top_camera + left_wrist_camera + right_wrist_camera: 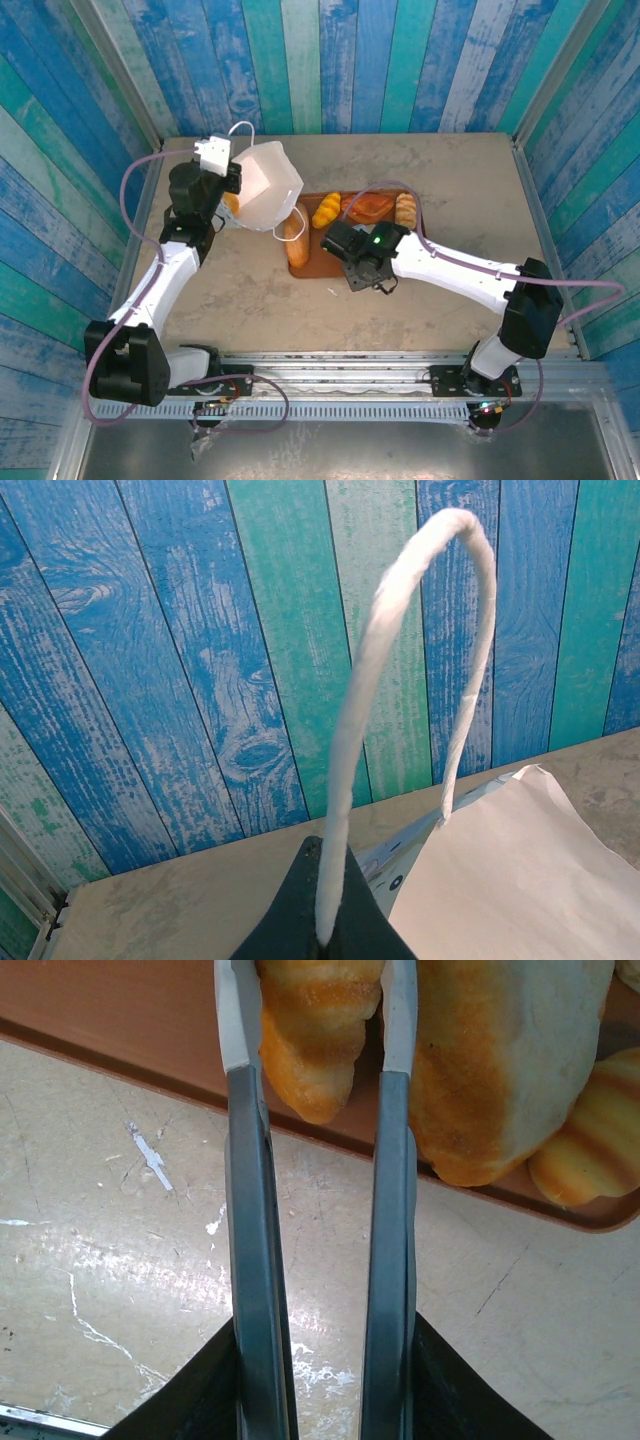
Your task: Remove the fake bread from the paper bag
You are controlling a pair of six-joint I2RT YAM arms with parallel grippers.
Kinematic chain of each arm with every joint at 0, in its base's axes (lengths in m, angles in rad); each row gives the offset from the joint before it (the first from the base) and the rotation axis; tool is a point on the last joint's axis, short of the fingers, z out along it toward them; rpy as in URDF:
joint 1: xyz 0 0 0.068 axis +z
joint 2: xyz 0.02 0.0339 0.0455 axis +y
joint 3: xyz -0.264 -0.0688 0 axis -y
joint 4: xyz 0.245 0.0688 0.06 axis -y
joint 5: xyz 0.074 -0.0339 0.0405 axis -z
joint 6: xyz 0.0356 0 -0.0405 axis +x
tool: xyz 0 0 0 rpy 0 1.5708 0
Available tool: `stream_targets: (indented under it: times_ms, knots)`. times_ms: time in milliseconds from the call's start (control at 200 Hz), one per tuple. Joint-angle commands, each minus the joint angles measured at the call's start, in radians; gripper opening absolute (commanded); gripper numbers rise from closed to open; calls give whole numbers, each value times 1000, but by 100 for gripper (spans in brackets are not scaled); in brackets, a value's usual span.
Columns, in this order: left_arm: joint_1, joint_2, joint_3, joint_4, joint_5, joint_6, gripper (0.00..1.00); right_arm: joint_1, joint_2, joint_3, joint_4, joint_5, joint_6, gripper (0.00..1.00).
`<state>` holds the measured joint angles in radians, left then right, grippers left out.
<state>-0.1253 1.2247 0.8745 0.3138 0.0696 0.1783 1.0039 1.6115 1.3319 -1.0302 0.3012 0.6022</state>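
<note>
Weathered planks (330,60) painted in blue and teal stripes wall in the cell on three sides, and the table top (420,170) is a pale, mottled beige with fine cracks and scuffs, edged at the near side by a metal rail (350,365) that carries both arm bases. A flat reddish-brown tray (310,265) lies near the middle of the table, and most of the fake bread (370,207) sits on it: a long loaf (295,238) at its left end and glossy golden pieces along its far side. The white paper bag (265,185) hangs tilted just left of the tray, with one more orange-brown piece (232,203) showing at its lower left edge. The left gripper (325,935) is pressed together on the bag's white cord handle (400,610), which loops up in front of the planks. The right gripper (315,1000) is over the tray's near edge, its two fingers (245,1260) pinching a ridged roll (318,1070) from both sides — the roll's tip ends just inside the tray rim. A larger pale-topped loaf (500,1060) lies just to its right.
</note>
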Motion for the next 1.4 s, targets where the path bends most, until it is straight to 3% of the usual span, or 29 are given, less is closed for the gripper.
stream_targets:
  times_ms: [0,245,846,1077,1237,1397]
  knots:
    - [4,10,29,10,10,-14,0,4,30,24,-30,32,-8,40]
    - [4,7,32,7,10,-11,1,8,49,29,-27,21,-15,46]
    - [4,10,46,2,17,-11,0,15,-41,75,-22,-8,-35,49]
    - [4,2,45,-8,22,0,0,15,-78,89,-10,-45,-45,39]
    - [5,-5,34,-9,24,0,0,14,-102,73,64,-140,-59,29]
    - [4,-9,28,-7,19,-3,0,15,-70,73,160,-252,-77,27]
